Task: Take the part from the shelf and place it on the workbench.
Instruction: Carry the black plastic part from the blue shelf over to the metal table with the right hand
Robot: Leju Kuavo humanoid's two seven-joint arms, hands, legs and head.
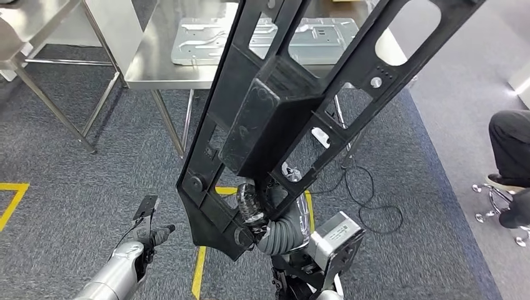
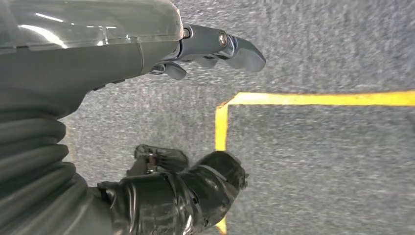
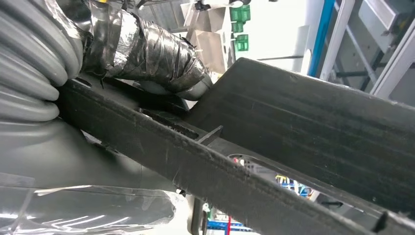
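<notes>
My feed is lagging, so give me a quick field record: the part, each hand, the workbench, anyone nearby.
part: large black plastic frame, raised, tilted, its far end over the workbench edge
right hand: grips the frame's lower end
left hand: low over the grey carpet, holding nothing
workbench: steel table ahead, a flat metal panel lying on it
floor: yellow tape lines
person: seated at far right

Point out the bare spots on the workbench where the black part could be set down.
The workbench has a bare strip along its near-left edge, left of the metal panel. The panel crowds the middle. The black part in the right hand hides the right side.
</notes>
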